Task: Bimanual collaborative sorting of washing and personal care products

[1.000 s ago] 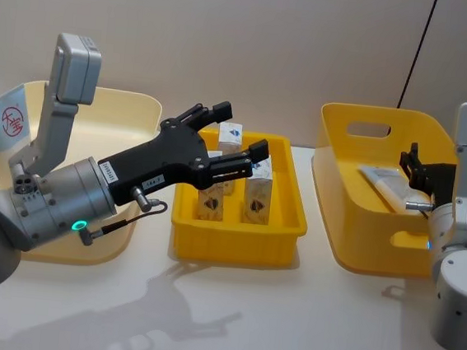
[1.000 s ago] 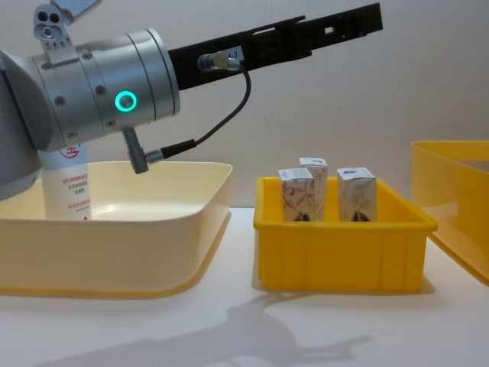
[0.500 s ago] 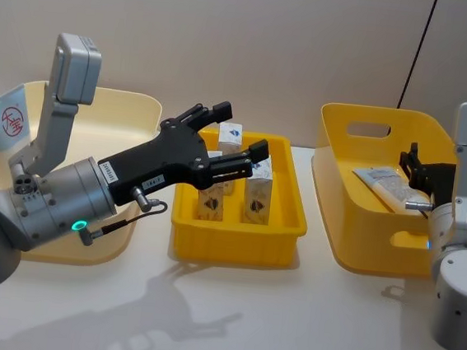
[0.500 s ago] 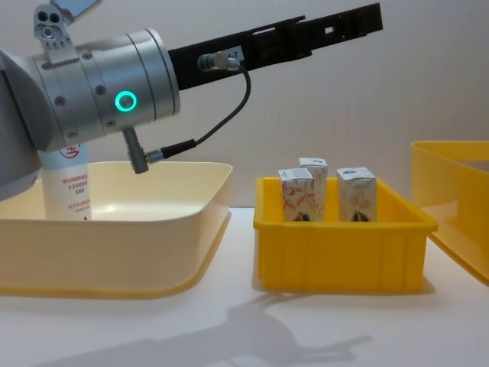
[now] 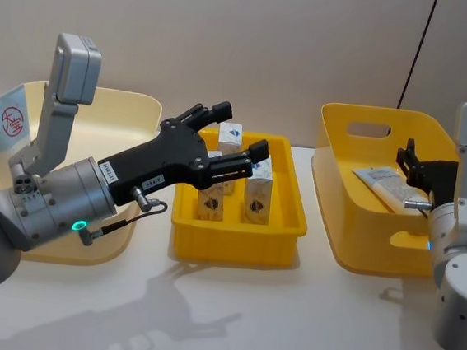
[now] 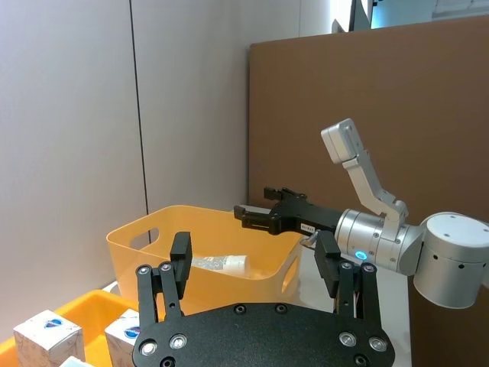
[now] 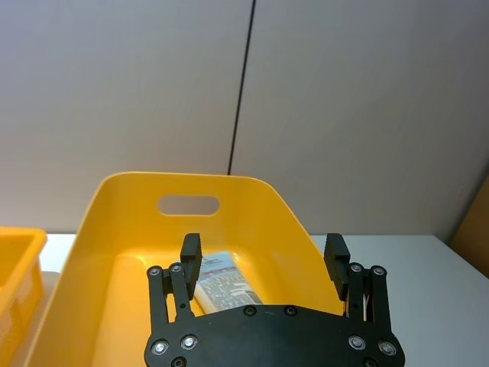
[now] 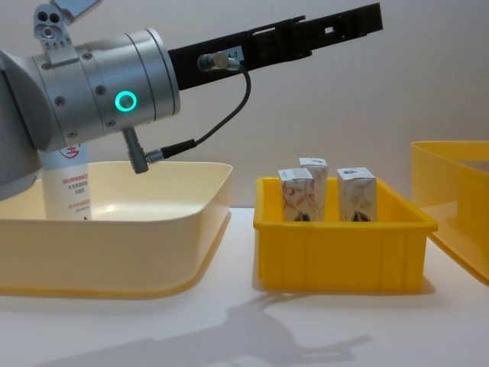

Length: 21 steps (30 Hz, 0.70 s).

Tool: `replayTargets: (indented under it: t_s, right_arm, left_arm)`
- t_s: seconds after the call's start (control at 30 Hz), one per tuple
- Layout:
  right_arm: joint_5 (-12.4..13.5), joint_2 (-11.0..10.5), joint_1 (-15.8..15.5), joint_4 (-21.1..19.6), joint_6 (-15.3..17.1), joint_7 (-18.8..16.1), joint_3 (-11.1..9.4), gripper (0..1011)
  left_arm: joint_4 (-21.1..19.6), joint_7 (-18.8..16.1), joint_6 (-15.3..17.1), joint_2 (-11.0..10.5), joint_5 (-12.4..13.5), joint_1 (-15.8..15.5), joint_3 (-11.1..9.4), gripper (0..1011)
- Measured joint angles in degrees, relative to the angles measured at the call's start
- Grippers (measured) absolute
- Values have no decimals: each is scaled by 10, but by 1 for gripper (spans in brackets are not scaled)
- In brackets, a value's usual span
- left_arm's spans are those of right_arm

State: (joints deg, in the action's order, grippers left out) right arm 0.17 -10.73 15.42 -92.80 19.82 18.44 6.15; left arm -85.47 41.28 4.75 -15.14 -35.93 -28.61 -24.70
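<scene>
Right now the left claw (image 5: 239, 130) hangs over the shallow yellow plastic tray (image 5: 235, 245) at the middle of the white counter (image 5: 285, 329). Its black fingers (image 6: 180, 260) are spread wide with nothing between them. Seen from the chest, it sits well above the small white cartons with orange-red swirls (image 8: 296, 195), which stand upright in that tray, and it is clear of their tops.

On the robot's left, a tall pale blue-white squeeze tube with a red round logo (image 5: 9, 120) stands at the far left corner of the wide cream plastic bin (image 5: 133, 103), partly hidden behind the left arm in the chest view.

On the right, the right claw (image 5: 408, 169) is held over the near right side of the deep yellow plastic bin with a handle slot (image 5: 352, 236). Its fingers are likewise spread and empty. A second pale squeeze tube (image 5: 385, 185) lies on that bin's floor, just ahead of and below the claw.
</scene>
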Motion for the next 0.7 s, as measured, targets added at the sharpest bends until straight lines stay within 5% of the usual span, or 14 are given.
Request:
replayTargets:
  t_s: [0.43, 0.7]
  right_arm:
    - [13, -14, -14, -26, -24, -43, 1, 1001]
    - [24, -19, -25, -30, -36, -56, 6, 1001]
  left_arm:
    - [-1, -10, -1, -1, 5, 4, 0, 1003]
    - [-11, -60, -5, -10, 36, 22, -2, 1003]
